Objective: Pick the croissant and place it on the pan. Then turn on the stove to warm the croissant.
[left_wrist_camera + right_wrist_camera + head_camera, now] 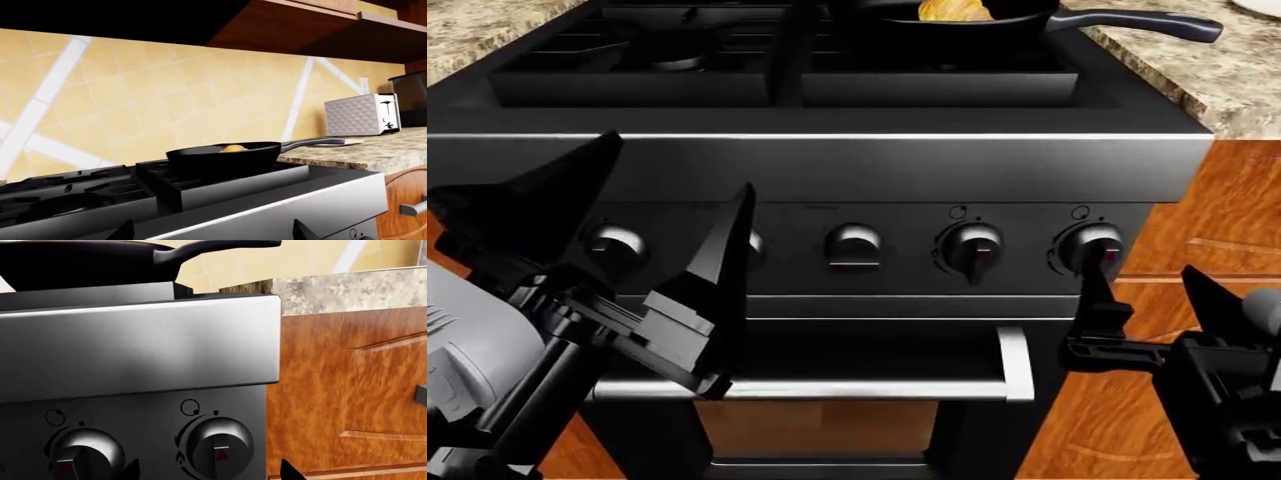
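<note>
The golden croissant [954, 10] lies inside the black pan [961, 22] on the stove's [827, 165] front right burner, and it also shows in the left wrist view as the croissant [233, 148] in the pan [223, 156]. My left gripper [647, 235] hangs open in front of the left knobs, holding nothing. My right gripper [1154, 300] is open just below the rightmost knob [1090, 245]. In the right wrist view that knob [215, 442] sits between the open fingertips of the right gripper [210, 471], not touched.
Several silver-black knobs line the stove front above the steel oven handle [827, 388]. A granite counter [373, 150] with a white toaster [360, 116] lies right of the stove. Wooden cabinet fronts [347, 390] stand beside my right gripper.
</note>
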